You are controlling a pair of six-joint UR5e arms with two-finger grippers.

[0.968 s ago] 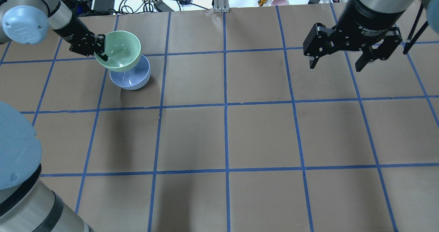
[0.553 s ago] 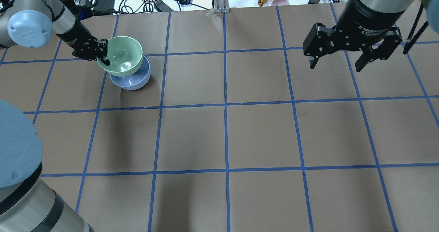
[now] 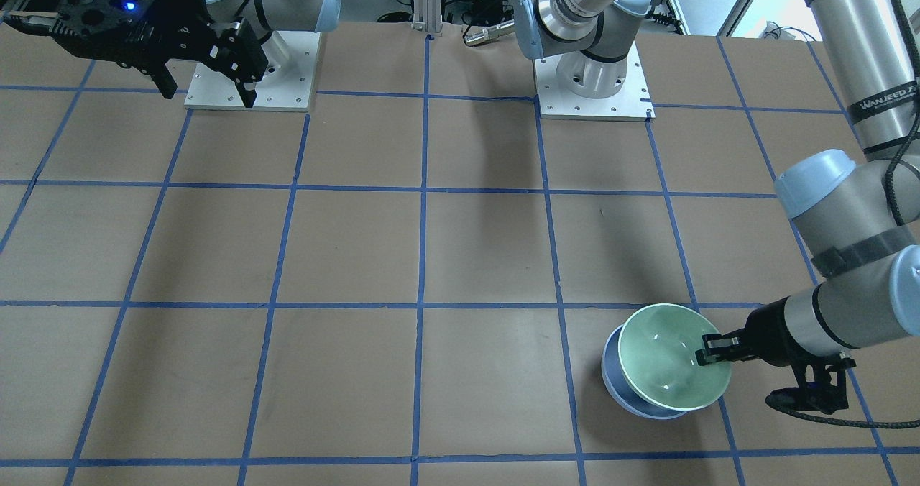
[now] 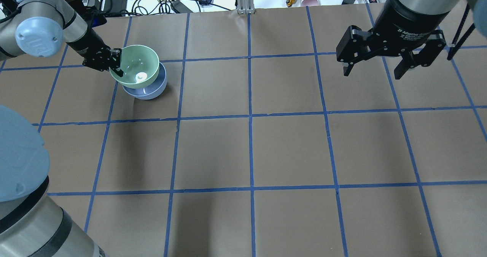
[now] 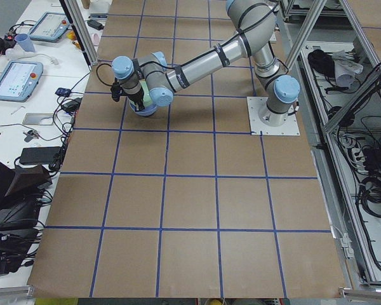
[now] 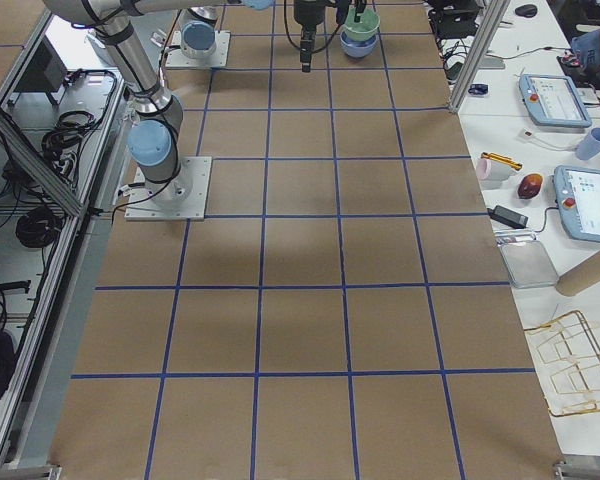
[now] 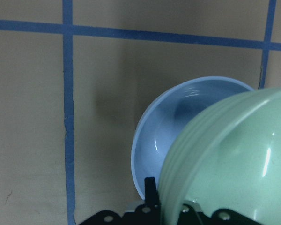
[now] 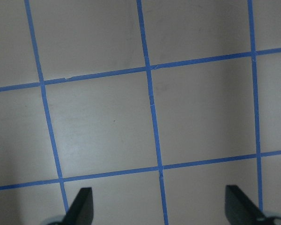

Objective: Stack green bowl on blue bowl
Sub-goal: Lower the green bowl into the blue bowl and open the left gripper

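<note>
Just above the blue bowl and offset toward the arm, the green bowl hangs with its rim clamped between the left gripper fingers. This looks like the lowering step, so the next move calls for centring, seating and then release. The right gripper hovers well apart from the blue bowl, fingers spread, empty.

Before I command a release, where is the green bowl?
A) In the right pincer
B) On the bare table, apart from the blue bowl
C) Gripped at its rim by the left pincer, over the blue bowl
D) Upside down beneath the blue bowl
C: the left pincer clamps the rim of the green bowl, which covers most of the blue bowl, while the right pincer hangs open and empty far across the table.
</note>
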